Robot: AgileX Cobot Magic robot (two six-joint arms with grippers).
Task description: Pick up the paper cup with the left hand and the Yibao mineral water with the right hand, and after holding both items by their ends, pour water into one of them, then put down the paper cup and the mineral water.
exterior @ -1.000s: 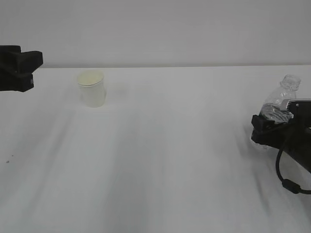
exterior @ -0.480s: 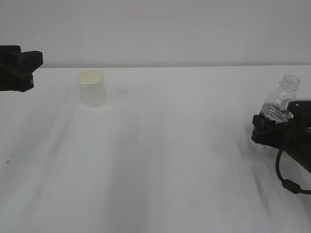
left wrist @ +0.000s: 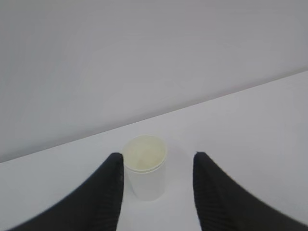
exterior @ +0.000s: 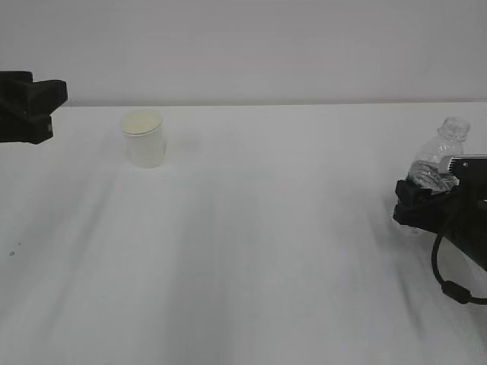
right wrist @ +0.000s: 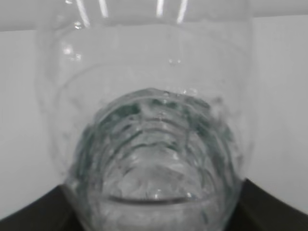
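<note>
Items on the white worktop [exterior: 251,251], counted near to far: one bottle, one cup, two end effectors.

Right end effector [exterior: 423,207], one, black with a light grey box module and a looping black cable: stood at the right edge of the exterior view, partly cut off by the frame. Its dark jaw tips showed only as corners at the bottom of the right wrist view, one on each side of the bottle; whether they pressed the bottle or stood just off it could not be told.

Small clear ribbed plastic bottle of Yibao mineral water [exterior: 440,158], one, with a dark green label band and a capless neck: leaned to the right between the right end effector's jaws, its lower body hidden behind the end effector. Up close [right wrist: 154,144] it filled the right wrist view, blurred.

Small plain white tapered paper cup [exterior: 144,138], one: stood upright, far left of the worktop, near the back edge.

Left end effector [left wrist: 156,192], one, black: released, jaws spread, the cup [left wrist: 144,173] ahead between the fingertips, untouched. In the exterior view [exterior: 29,106] cut off at the left edge.
</note>
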